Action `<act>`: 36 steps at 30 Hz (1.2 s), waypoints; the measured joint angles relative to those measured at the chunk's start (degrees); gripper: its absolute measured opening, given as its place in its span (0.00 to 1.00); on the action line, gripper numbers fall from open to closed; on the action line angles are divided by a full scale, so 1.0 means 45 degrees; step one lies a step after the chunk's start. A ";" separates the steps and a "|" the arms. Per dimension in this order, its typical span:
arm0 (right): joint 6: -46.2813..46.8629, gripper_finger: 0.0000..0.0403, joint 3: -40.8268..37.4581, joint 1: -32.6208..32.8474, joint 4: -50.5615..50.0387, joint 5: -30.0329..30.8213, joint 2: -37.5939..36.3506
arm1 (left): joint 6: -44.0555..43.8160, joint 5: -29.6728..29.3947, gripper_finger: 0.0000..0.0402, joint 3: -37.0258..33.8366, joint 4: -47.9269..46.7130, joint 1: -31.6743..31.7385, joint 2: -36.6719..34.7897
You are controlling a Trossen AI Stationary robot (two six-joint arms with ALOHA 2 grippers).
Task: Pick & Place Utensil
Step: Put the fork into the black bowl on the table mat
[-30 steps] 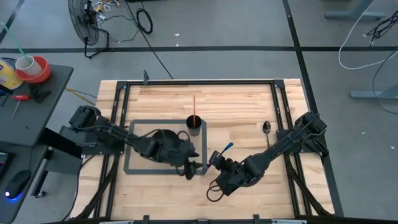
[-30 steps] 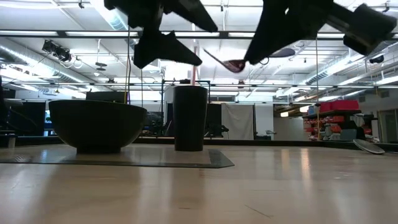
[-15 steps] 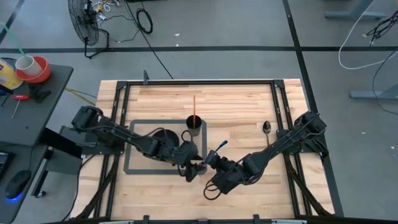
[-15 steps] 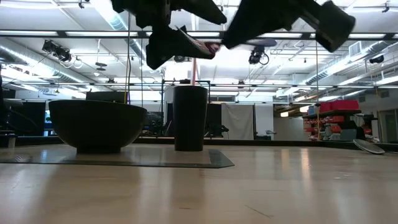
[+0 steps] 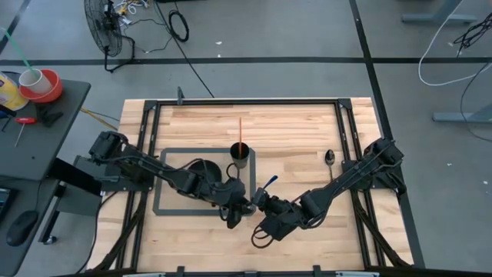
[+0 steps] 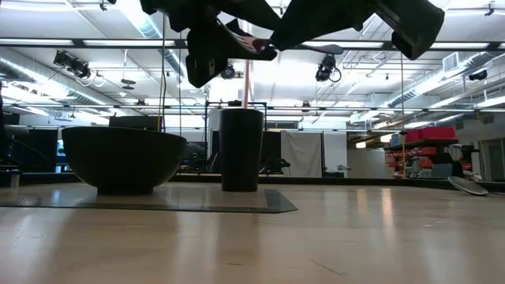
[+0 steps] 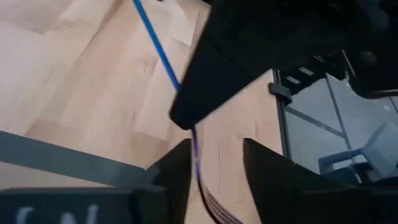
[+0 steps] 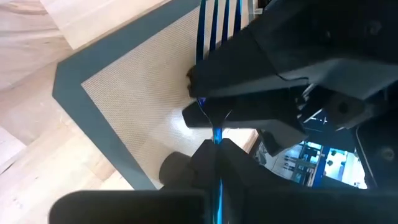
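Note:
A blue fork is held in the air over the near right corner of the grey mat. My right gripper is shut on it. My left gripper is open and faces the right one. Its fingers stand on either side of the fork's neck, just behind the tines. In the low view both grippers meet high above the table, around the fork. A dark bowl and a dark cup stand on the mat. My right gripper pinches the fork's handle between its two fingers, coming level from the table's right side. The fork is lifted clear. Its tines point toward my left gripper, and the handle's free end sticks out toward the far right.
The cup holds a thin red stick. A metal spoon lies on the bare wood on the right side of the table. The bowl and cup stand well below the grippers. There is free tabletop near and to the right of the mat.
My left gripper moved only a little, close by the fork. My right gripper carried the fork toward the table's left to meet it. The fork's tine end now lies between the left fingers.

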 joint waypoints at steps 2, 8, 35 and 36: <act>0.0005 0.03 0.0000 0.0000 0.0032 0.0000 0.0000 | 0.0000 0.0096 0.29 0.0000 -0.0019 0.0005 0.0000; 0.0004 0.08 0.0000 0.0033 0.0803 0.0213 0.0000 | 0.0000 0.0343 0.04 0.0000 -0.0034 0.0014 0.0000; 0.9713 0.24 -0.1818 0.1347 0.4425 0.3705 -0.2262 | 0.1438 -0.7051 0.01 -0.0033 -0.3583 -0.3439 -0.4047; 1.0190 0.23 -0.2222 0.1195 0.5132 0.3162 -0.2330 | 0.1434 -0.7576 0.01 -0.0157 -0.3468 -0.3663 -0.4129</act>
